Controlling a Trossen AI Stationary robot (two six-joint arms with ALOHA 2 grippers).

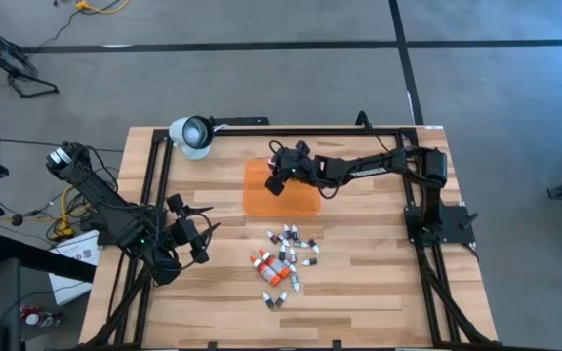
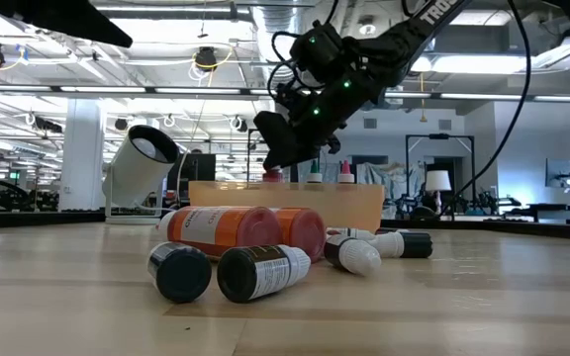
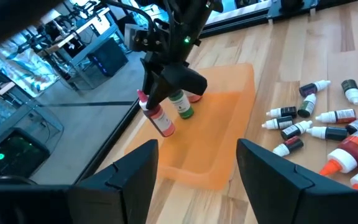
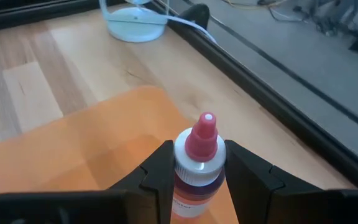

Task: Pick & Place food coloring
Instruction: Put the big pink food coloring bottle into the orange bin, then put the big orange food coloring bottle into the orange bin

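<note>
Gripping a red-capped food coloring bottle (image 4: 197,163) by its neck, the right pincer (image 3: 166,93) holds it tilted over the orange tray (image 1: 296,203) for placing; the left pincer (image 1: 191,234), released, waits beside the tray; remaining bottles (image 1: 286,261) lie just beyond it.

This was a robotics lab in an open industrial hall: grey concrete floor (image 1: 261,88) with taped lines, exposed ceiling ducts (image 2: 146,15) and strip lights, more benches and monitors (image 2: 433,181) (well beyond the right gripper (image 2: 290,148)), loose cables (image 1: 96,6).
</note>
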